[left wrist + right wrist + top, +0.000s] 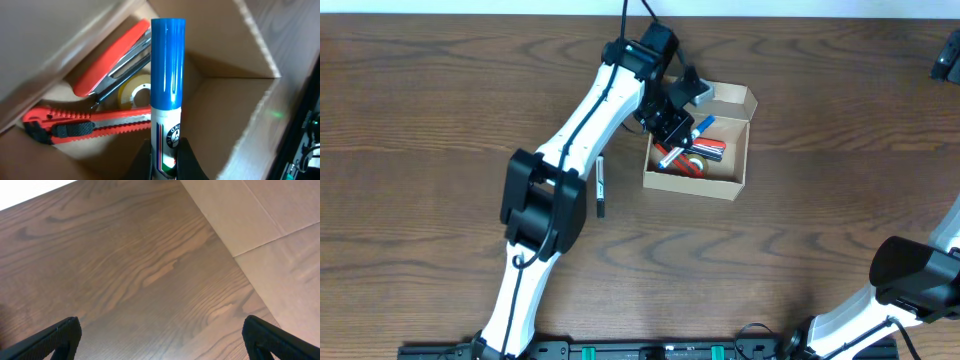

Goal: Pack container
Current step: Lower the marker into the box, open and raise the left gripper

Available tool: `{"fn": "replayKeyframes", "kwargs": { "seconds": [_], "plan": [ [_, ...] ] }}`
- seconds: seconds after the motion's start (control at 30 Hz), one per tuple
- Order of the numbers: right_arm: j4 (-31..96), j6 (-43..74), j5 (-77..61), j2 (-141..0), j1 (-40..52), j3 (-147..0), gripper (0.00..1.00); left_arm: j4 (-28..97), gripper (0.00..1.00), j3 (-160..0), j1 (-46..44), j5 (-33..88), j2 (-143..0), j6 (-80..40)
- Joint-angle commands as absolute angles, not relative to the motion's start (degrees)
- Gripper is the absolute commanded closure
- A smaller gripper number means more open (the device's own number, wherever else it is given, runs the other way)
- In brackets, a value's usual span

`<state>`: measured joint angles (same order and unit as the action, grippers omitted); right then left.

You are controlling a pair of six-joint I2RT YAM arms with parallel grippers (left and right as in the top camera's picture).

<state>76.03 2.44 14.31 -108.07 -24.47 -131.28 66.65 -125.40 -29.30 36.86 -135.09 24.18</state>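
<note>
Left wrist view, nearest the lens: your left pincer (167, 157) is clamped on the white barrel of a marker (168, 65), and the marker is roughly level over the container, its blue cap pointing to the back right. Past the cap, on the container's floor, lie a red box cutter (85, 125), a roll of clear tape (136, 92) and a red-handled tool (112, 57) that I cannot identify for sure. Behind them rises the container's far wall.

Seen from overhead, the container stands open on the bench (440, 120). A black pen (601, 186) lies just outside it on the left arm's side, not yet packed. Your right pincer (162, 342) is well apart from the container, its fingers spread wide on nothing, over bare bench.

Watch these risks:
- If you release from this height, the marker may bounce off the cutter. It could also end up propped against a wall, and that would stop the flap from shutting.
- If you push lower, the cap may jam on the tape or the cutter. Nothing braces the container, so it could slide along the bench.
- When you pull out, a finger could snag the container's rim and tip it.
</note>
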Motion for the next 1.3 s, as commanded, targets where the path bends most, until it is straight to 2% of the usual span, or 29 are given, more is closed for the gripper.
{"fn": "replayKeyframes", "kwargs": {
  "seconds": [0.0,1.07,1.1,1.17,1.2,1.27],
  "plan": [
    [76.12,3.38,14.33,-108.36,-24.71,-131.44,0.01,66.54,0.94,-126.56,-29.45,37.3,-134.91,24.21],
    [76.12,3.38,14.33,-108.36,-24.71,-131.44,0.01,65.63,0.93,-126.52,-33.3,38.33,-138.45,20.53],
    [76.12,3.38,14.33,-108.36,-24.71,-131.44,0.01,65.36,0.86,-126.54,-33.3,38.26,-138.45,20.53],
    [76.12,3.38,14.33,-108.33,-24.71,-131.44,0.01,64.86,0.79,-126.54,-33.28,37.17,-138.45,20.51],
    [76.12,3.38,14.33,-108.36,-24.71,-131.44,0.01,64.73,0.69,-126.54,-33.3,36.8,-138.43,20.53],
    [76.12,3.38,14.33,-108.36,-24.71,-131.44,0.01,64.36,0.69,-126.54,-33.28,36.51,-138.43,20.51]
  ]
}}
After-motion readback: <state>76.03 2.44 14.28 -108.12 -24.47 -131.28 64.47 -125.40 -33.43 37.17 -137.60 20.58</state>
